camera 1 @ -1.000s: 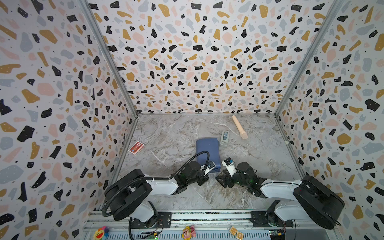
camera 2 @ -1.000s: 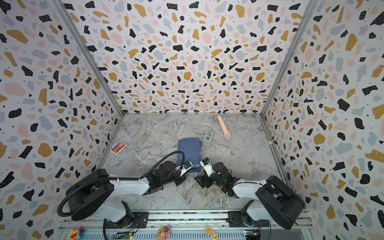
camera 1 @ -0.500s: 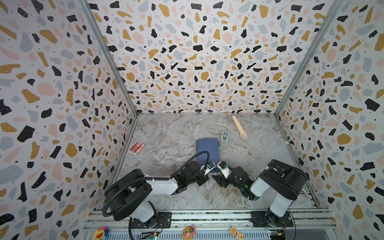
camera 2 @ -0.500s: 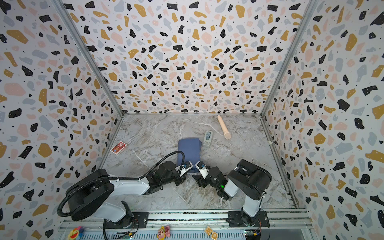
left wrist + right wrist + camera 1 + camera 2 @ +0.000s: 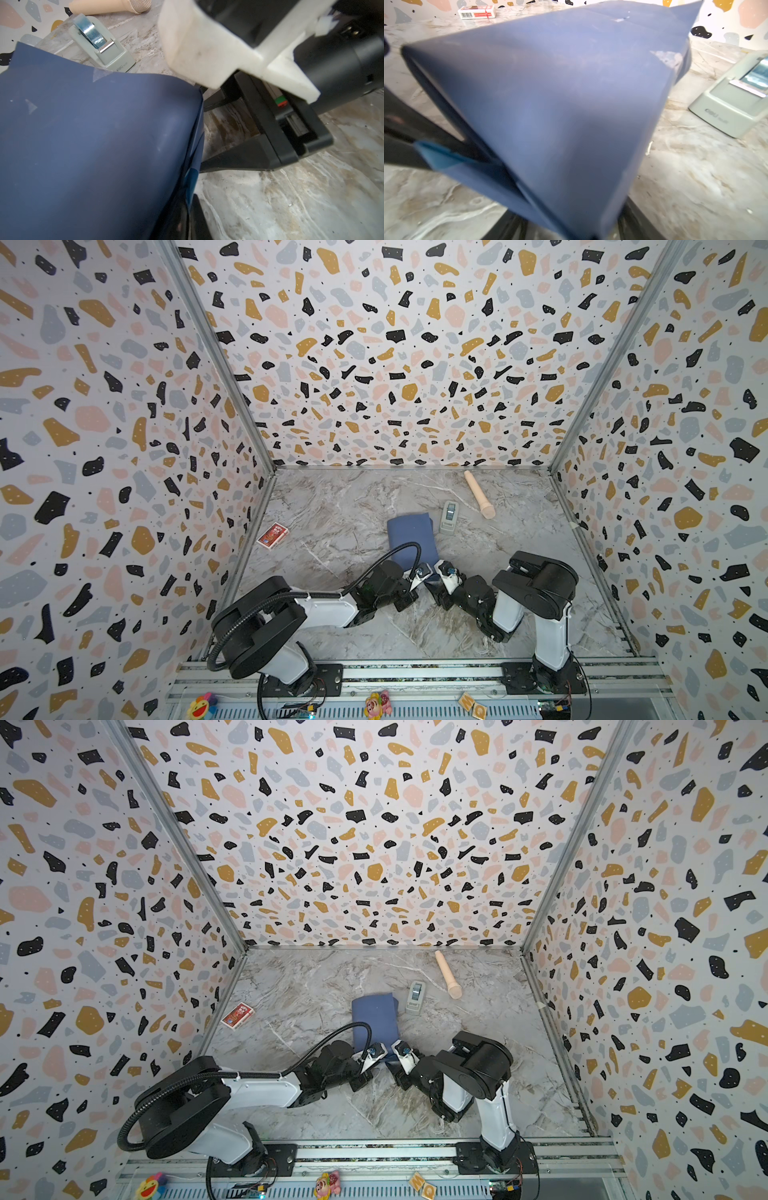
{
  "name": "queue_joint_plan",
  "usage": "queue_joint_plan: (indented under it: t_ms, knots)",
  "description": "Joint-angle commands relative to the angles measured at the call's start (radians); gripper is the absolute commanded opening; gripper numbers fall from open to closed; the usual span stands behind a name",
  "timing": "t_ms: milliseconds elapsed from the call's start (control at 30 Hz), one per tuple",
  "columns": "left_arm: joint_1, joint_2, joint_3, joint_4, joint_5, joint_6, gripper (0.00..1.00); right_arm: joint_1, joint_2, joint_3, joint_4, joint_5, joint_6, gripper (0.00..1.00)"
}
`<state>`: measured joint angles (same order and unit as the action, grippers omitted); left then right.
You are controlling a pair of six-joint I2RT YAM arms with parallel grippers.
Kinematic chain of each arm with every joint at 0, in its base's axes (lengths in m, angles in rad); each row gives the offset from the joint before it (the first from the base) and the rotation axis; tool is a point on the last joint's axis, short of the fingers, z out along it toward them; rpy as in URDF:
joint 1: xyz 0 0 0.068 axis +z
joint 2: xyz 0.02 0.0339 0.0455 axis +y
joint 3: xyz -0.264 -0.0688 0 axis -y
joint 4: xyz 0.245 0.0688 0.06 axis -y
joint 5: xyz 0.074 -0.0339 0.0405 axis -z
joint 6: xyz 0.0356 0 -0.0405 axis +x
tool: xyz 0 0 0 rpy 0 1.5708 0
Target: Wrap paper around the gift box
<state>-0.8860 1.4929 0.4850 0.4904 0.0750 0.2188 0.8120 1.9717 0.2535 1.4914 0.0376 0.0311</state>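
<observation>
In both top views the paper (image 5: 409, 537) (image 5: 374, 1017) lies in the middle of the table (image 5: 332, 506), folded into a long, dull-blue bundle. The gift box does not show by itself; only paper can be seen there. Both arms reach in low from the near side. The left hand (image 5: 420, 576) and the right hand (image 5: 438, 578) meet at the bundle's near end, just beside each other. A grey tape holder (image 5: 449, 517) sits just beside the bundle's far right corner. A tan toy microphone (image 5: 478, 499) lies farther back. A red card pack (image 5: 273, 535) lies near the left wall, well apart from the rest.

In the left wrist view, the left hand (image 5: 188, 220) has its two dark fingers close together with the thin paper edge pinched between them, so it is closed on the paper. A light-blue strip shows at that spot. The right hand (image 5: 204, 137) faces it with its fingers spread wide and their tips at the paper's side edge, so it is open. Small bits of clear tape (image 5: 97, 74) stick to the paper.

The right wrist view is a bit blurry. The end of the paper (image 5: 560, 104) fills it, open like a tube mouth and dark inside. The right hand's fingers (image 5: 637, 220) peek out on either side of it, far apart. The left hand's dark fingers (image 5: 409, 133) hold a light-blue flap at the mouth.
</observation>
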Motion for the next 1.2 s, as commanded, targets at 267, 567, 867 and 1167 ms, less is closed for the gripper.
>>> queue_joint_plan:
  t_ms: [267, 567, 867, 1167]
  knots:
    - [0.003, -0.067, -0.013, 0.030, 0.040, 0.006, 0.27, -0.005, 0.020, -0.003, 0.032, 0.019, 0.010, 0.62]
    - [0.003, -0.225, -0.119, 0.121, 0.014, 0.037, 0.60, -0.014, 0.019, -0.005, 0.039, 0.001, 0.029, 0.61]
    - [0.003, -0.324, -0.207, 0.247, -0.088, 0.200, 0.99, -0.019, 0.015, -0.005, 0.039, -0.012, 0.056, 0.59]
    - [0.004, -0.160, -0.171, 0.298, -0.120, 0.391, 1.00, -0.021, 0.016, -0.003, 0.039, -0.024, 0.078, 0.58]
